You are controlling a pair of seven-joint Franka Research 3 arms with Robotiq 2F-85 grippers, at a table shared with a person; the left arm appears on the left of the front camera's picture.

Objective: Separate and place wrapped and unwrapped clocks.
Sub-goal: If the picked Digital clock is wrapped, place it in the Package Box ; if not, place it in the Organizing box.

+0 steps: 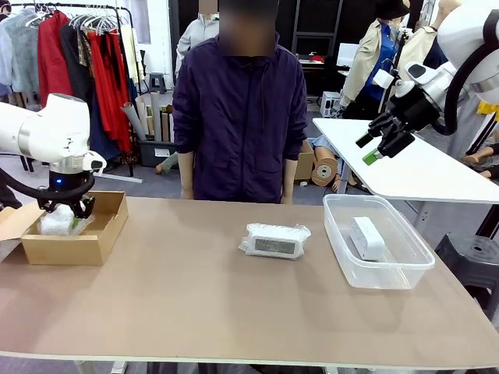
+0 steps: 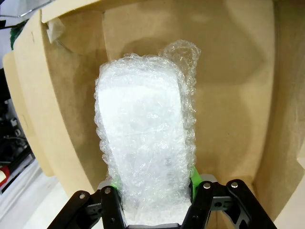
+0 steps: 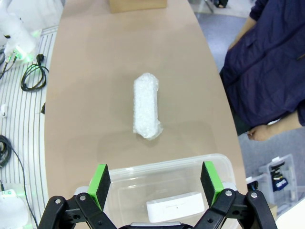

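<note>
A bubble-wrapped clock (image 2: 143,143) stands inside the cardboard box (image 2: 228,95), and my left gripper (image 2: 152,181) is shut on its near end. In the front view that left gripper (image 1: 70,212) is down in the box (image 1: 78,245) at the table's left. A second wrapped clock (image 1: 273,240) (image 3: 147,110) stands upright at mid-table. The bare unwrapped clock (image 1: 366,238) (image 3: 174,206) rests in a clear plastic bin (image 1: 390,276) (image 3: 167,164). My right gripper (image 1: 380,142) (image 3: 156,183) hangs open high above the bin, holding nothing.
A person (image 1: 238,117) in a dark jacket stands at the far edge, arms down. A second white table (image 1: 421,167) sits behind at the right. A black stool (image 1: 472,261) is beside the table's right end. Cables (image 3: 28,76) lie on the floor off the near side.
</note>
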